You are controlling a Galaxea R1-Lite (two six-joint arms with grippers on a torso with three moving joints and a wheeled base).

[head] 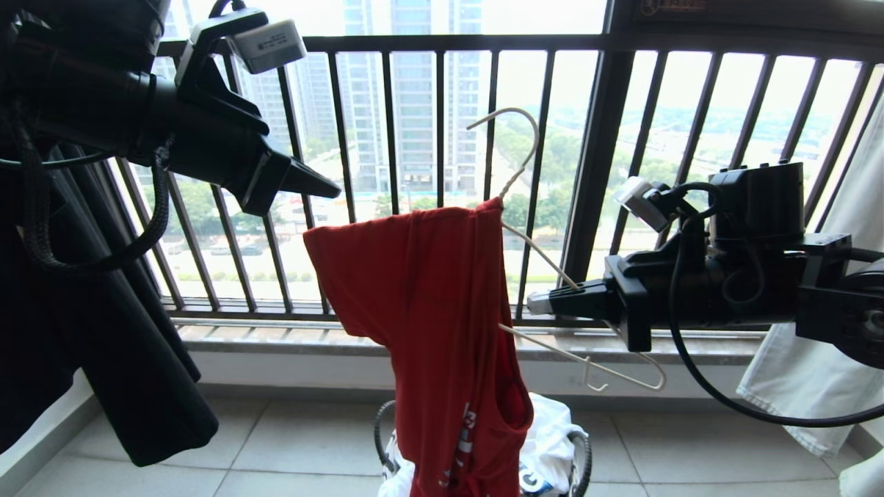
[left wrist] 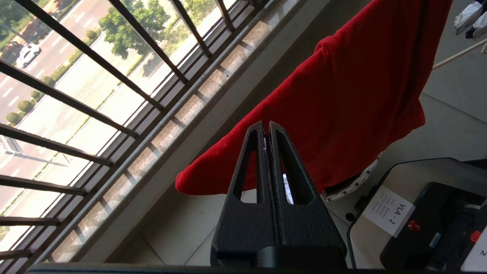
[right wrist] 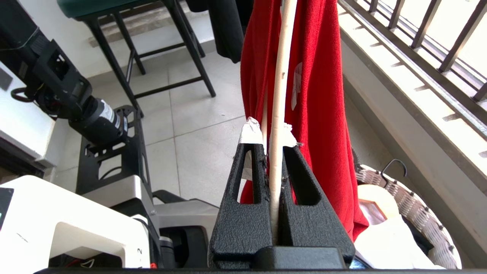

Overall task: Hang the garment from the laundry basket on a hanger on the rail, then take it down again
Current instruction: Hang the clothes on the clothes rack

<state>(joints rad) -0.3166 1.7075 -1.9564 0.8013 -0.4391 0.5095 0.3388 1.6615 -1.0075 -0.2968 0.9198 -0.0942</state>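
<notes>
The red garment (head: 428, 310) hangs by one shoulder from the thin white hanger (head: 545, 259), its lower part drooping over the laundry basket (head: 582, 455). My right gripper (head: 535, 302) is shut on the hanger's wire, which runs between its fingers in the right wrist view (right wrist: 271, 139), with the garment (right wrist: 323, 114) just beyond. My left gripper (head: 331, 186) is shut and empty, up and to the left of the garment, apart from it. In the left wrist view that gripper (left wrist: 266, 125) points at the red cloth (left wrist: 342, 95). The rail is out of view.
A dark barred window railing (head: 442, 124) runs behind everything. A black garment (head: 103, 331) hangs at the left and a white one (head: 829, 345) at the right. White clothes fill the basket (right wrist: 411, 205). A dark-legged stool (right wrist: 125, 49) stands on the tiled floor.
</notes>
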